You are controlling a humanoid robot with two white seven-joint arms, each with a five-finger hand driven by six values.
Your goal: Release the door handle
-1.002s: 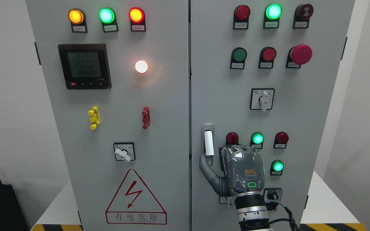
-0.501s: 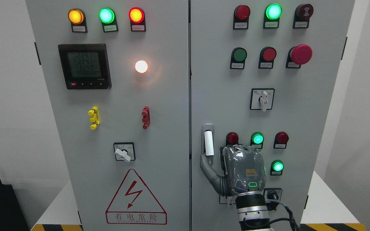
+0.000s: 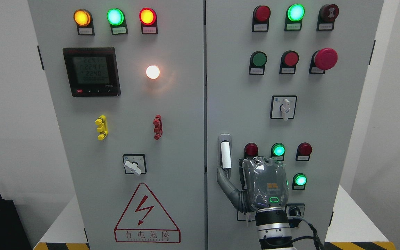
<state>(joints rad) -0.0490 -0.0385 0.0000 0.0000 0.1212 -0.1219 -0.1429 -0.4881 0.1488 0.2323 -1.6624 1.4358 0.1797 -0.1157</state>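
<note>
White walls frame a grey two-door control cabinet [image 3: 172, 114] that fills the room ahead. Nearest to me, the right hand [image 3: 255, 185] comes up from the bottom edge, its plastic-wrapped back toward me, pressed near the lower part of the right door. Its thumb [image 3: 225, 180] stretches up and left, the tip just under the door handle [image 3: 224, 152]; whether it touches I cannot tell. The other fingers are hidden behind the palm, so I cannot say how far they are curled, or whether anything is held. The left arm is out of sight.

That handle stands upright, long axis vertical, near the right door's left edge, up and to the left of the hand. I judge that letting go means drawing the hand down and right, away from it.

Farther back, on the left door's lower part, a red warning triangle [image 3: 147, 212] reads "有电危险". A meter [image 3: 91, 71] shows digits too blurred to trust. Labels under the lamps are unreadable.
</note>
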